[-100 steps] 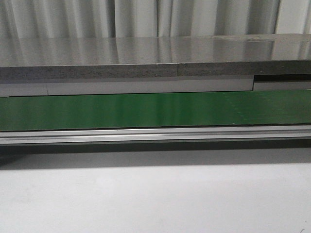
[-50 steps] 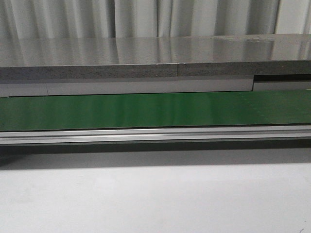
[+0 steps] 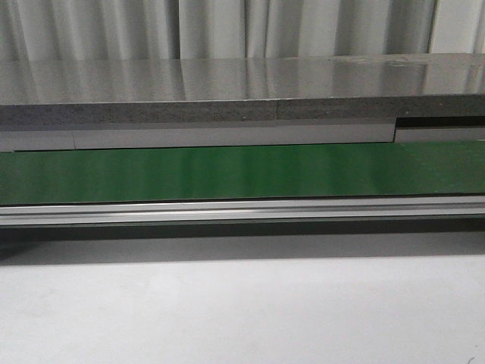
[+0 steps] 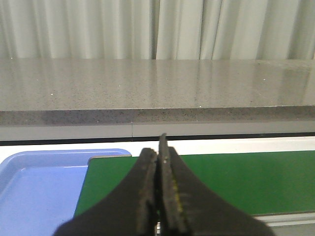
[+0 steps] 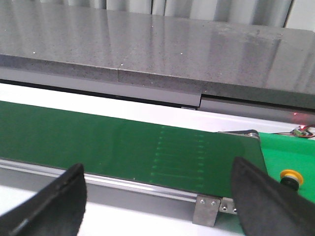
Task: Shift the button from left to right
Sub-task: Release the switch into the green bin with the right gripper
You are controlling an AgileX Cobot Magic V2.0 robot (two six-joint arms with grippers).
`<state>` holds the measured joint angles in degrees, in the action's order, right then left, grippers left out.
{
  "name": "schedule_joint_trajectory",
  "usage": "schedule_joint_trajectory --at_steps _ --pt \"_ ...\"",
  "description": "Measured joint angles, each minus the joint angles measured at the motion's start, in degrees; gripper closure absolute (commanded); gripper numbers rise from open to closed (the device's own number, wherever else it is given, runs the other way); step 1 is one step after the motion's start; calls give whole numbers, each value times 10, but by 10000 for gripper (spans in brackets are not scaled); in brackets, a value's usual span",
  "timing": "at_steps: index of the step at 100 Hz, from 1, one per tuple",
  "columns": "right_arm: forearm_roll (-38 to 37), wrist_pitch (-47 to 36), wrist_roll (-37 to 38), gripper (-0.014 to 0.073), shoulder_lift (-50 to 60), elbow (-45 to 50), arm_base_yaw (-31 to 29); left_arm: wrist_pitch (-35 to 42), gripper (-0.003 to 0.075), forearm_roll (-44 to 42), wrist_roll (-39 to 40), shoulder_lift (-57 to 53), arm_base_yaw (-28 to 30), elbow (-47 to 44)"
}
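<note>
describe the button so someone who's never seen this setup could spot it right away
In the right wrist view, follow the green belt to the end where a metal bracket caps its rail. Just past it, on a second green surface, sits the button, close to one finger of the right pincer. Its round yellow cap is the only yellow thing there.

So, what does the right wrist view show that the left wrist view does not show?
Only the right wrist view shows the button, its yellow cap just beyond a finger of the open right gripper, and the belt's end. Only the left wrist view shows a blue tray and the shut left gripper. Both show the green belt and the grey counter.
</note>
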<state>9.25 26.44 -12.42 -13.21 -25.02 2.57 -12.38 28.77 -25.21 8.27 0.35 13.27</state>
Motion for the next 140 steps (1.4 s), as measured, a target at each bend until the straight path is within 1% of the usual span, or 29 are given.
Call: schedule_joint_trajectory --at_steps 8,15,20,24,27,39,46,49,125,140 --pt "0 10 0 39 8 7 0 0 741 0 0 0 0 0" --pt "0 13 0 116 9 9 0 0 741 0 0 0 0 0" --pt "0 13 0 191 9 9 0 0 741 0 0 0 0 0" --pt "0 13 0 279 9 10 0 0 741 0 0 0 0 0" --pt "0 13 0 319 9 10 0 0 741 0 0 0 0 0" --pt "0 13 0 556 9 10 0 0 741 0 0 0 0 0" --pt "0 13 0 669 9 10 0 0 741 0 0 0 0 0" --pt "0 13 0 657 9 10 0 0 741 0 0 0 0 0" --pt "0 13 0 662 9 10 0 0 741 0 0 0 0 0" --pt "0 -5 1 662 13 32 0 0 741 0 0 0 0 0"
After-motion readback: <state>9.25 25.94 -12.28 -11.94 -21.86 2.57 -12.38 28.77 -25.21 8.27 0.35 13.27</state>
